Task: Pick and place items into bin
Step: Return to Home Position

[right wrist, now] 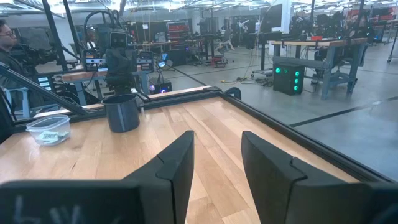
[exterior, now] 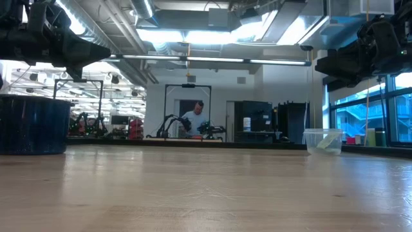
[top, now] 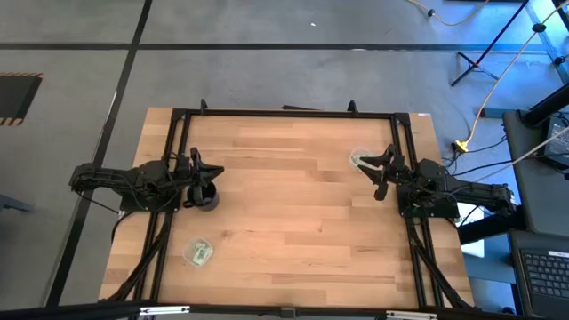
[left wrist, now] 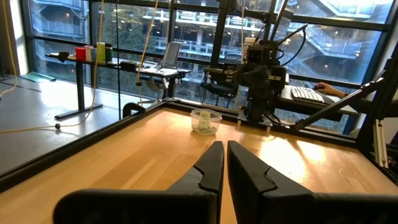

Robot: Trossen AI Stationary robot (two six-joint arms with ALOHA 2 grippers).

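Pale green rectangular packets [top: 199, 254] lie inside a small clear plastic bin [top: 187, 249] that stands on the light wooden table [top: 293, 231]. In the high view this bin is on the left arm's side, toward the near edge. The right wrist view shows the packets flat on the bin's floor, but they overlap too much to count.

A second clear plastic bin [top: 354, 156] stands on the right arm's side, toward the far edge. Something pale green also shows through its wall in the left wrist and low views; how many pieces it holds cannot be told.

A black cylindrical cup [top: 204, 199] stands upright on the table, near the left arm and well apart from the first bin.

The left hand [top: 209, 170] hovers above the table just beside the cup, on the cup's far side in the high view. In the left wrist view its two dark fingers [left wrist: 208, 171] are drawn together with only a thin slit between them, and they grip nothing.

The right hand [top: 373, 175] hangs over the table just beside the second bin. Its fingers [right wrist: 177, 163] are partly open, with bare table showing between them, and they carry nothing.

In the low view both arms sit high in the upper corners, clear of the tabletop. The cup is at that picture's left and the second bin at its right.

A black metal frame [top: 284, 113] runs around the table's edges. Beyond the table, in the low view, a person [exterior: 195, 117] stands at a far workbench.
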